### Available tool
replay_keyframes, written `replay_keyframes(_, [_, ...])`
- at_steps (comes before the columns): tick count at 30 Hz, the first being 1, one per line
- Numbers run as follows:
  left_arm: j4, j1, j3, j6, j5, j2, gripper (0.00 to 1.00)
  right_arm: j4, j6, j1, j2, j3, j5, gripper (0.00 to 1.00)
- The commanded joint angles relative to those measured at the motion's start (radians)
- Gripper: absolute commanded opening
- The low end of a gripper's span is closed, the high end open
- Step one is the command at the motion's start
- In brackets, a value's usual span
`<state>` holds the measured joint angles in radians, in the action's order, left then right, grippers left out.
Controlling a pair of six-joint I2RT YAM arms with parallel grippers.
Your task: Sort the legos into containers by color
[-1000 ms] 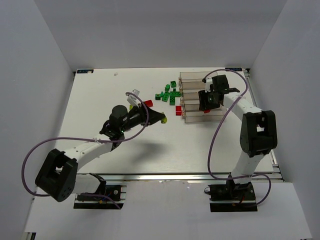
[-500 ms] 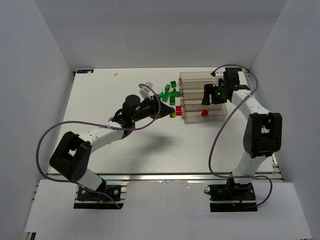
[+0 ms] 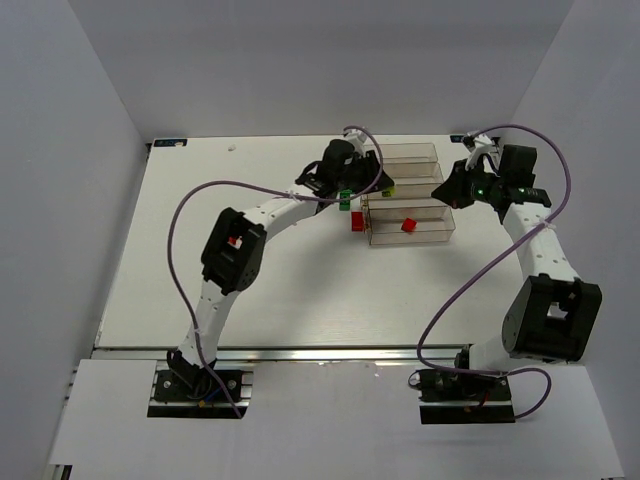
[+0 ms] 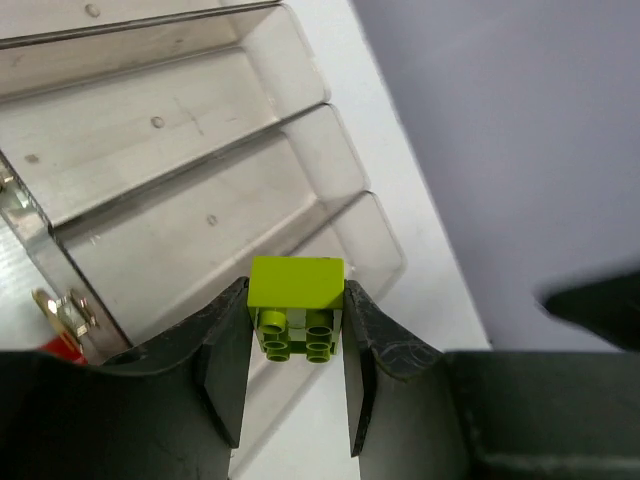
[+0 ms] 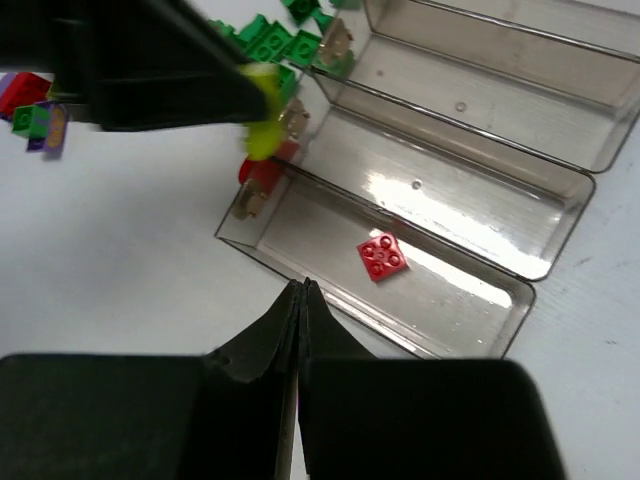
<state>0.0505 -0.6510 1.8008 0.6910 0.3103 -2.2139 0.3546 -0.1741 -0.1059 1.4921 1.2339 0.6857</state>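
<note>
The left gripper (image 4: 296,305), pinching a yellow-green brick (image 4: 295,283), has swung over the containers (image 4: 200,160). The right gripper (image 5: 300,292), now pressed together, has withdrawn rightward.

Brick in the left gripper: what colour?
Yellow-green brick, pinched in the left gripper; clearest in the left wrist view.

Four bins (image 3: 412,150), joined in one block. Three red bricks (image 5: 381,255): one inside the bin on the block's six o'clock side, as the top view shows it, and two on the worktop (image 3: 250,290) at its nine o'clock. One yellow-green brick (image 4: 295,283). At least two purple bricks show. Green bricks (image 5: 270,42): at least five, crowded and partly hidden, so no sure count. Two arms (image 3: 228,250)
</note>
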Motion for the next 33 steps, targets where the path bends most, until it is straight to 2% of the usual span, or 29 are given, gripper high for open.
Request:
replay_keyframes(1, [-0.184,-0.032,0.162,-0.057,-0.103,-0.099,0.03,-0.032,-0.025,-0.006,-0.064,-0.048,0.094,0.0])
replay_keyframes(6, [-0.169,-0.038,0.346,-0.039,-0.172,-0.225,0.12,0.001,-0.031,-0.012,-0.104,-0.096,0.136,0.0])
replay_keyframes(8, [-0.15,-0.039,0.368,-0.035,-0.192,-0.257,0.13,0.011,-0.03,-0.018,-0.105,-0.103,0.15,0.0])
replay_keyframes(14, [-0.158,-0.039,0.411,-0.024,-0.231,-0.302,0.28,0.006,-0.027,-0.023,-0.098,-0.108,0.161,0.02])
replay_keyframes(15, [-0.159,-0.039,0.408,-0.022,-0.229,-0.306,0.31,0.004,-0.024,-0.025,-0.096,-0.106,0.161,0.07])
replay_keyframes(16, [-0.159,-0.041,0.405,-0.021,-0.226,-0.306,0.4,0.004,-0.024,-0.023,-0.093,-0.105,0.161,0.1])
replay_keyframes(17, [-0.153,-0.041,0.394,-0.018,-0.22,-0.306,0.43,0.003,-0.024,-0.025,-0.087,-0.103,0.166,0.14])
replay_keyframes(18, [-0.153,-0.042,0.39,-0.018,-0.214,-0.3,0.46,0.003,-0.025,-0.025,-0.085,-0.102,0.167,0.23])
replay_keyframes(20, [-0.141,-0.047,0.372,-0.019,-0.203,-0.29,0.54,0.01,-0.044,-0.023,-0.078,-0.096,0.172,0.34])
replay_keyframes(21, [-0.138,-0.048,0.364,-0.019,-0.201,-0.282,0.58,0.018,-0.053,-0.023,-0.078,-0.094,0.175,0.42])
replay_keyframes(22, [-0.133,-0.05,0.358,-0.019,-0.201,-0.264,0.6,0.023,-0.062,-0.023,-0.075,-0.093,0.182,0.45])
replay_keyframes(25, [-0.118,-0.052,0.335,-0.021,-0.195,-0.212,0.66,0.05,-0.117,-0.023,-0.059,-0.079,0.245,0.54])
replay_keyframes(27, [-0.113,-0.053,0.316,-0.025,-0.204,-0.178,0.73,0.078,-0.162,-0.02,-0.05,-0.062,0.285,0.57])
replay_keyframes(29, [-0.11,-0.053,0.292,-0.036,-0.218,-0.109,0.75,0.128,-0.212,-0.017,-0.033,-0.045,0.337,0.6])
replay_keyframes(31, [-0.104,-0.053,0.214,-0.051,-0.237,-0.043,0.75,0.221,-0.338,0.0,-0.02,-0.011,0.373,0.6])
replay_keyframes(32, [-0.098,-0.053,0.171,-0.062,-0.273,0.039,0.75,0.265,-0.399,0.009,-0.015,0.002,0.397,0.6])
replay_keyframes(33, [-0.097,-0.053,0.123,-0.071,-0.295,0.086,0.73,0.3,-0.51,0.035,-0.01,0.013,0.399,0.6])
